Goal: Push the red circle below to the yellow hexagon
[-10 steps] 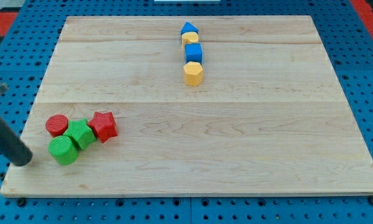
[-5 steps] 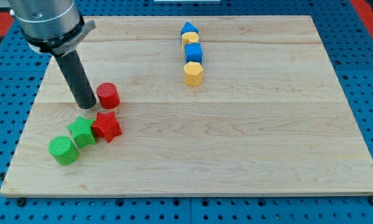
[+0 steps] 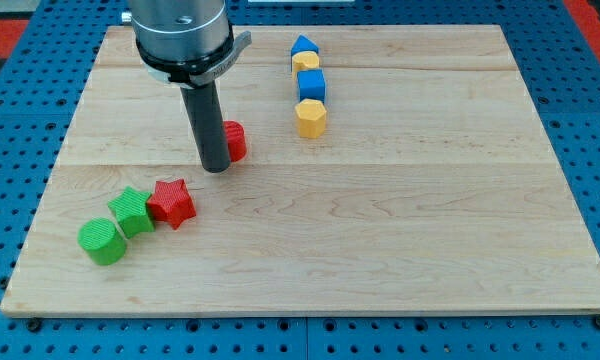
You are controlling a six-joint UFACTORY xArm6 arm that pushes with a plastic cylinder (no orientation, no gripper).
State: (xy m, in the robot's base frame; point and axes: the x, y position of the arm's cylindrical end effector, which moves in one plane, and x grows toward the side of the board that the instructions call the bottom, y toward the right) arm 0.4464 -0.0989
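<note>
The red circle (image 3: 236, 141) lies on the wooden board (image 3: 380, 230), left of centre, partly hidden behind my rod. My tip (image 3: 215, 166) touches its left side. The yellow hexagon (image 3: 311, 118) sits to the upper right of the red circle, a short gap away. It is the lowest block of a column at the view's top: a blue block with a pointed top (image 3: 303, 45), a yellow block (image 3: 306, 62), a blue cube (image 3: 311, 84), then the hexagon.
A red star (image 3: 171, 203), a green star-like block (image 3: 131, 212) and a green cylinder (image 3: 102, 241) cluster at the lower left of the board. Blue pegboard surrounds the board.
My tip has swept from the board's lower left up and to the right, pushing the red circle out of the cluster toward the yellow hexagon. The other blocks stay put.
</note>
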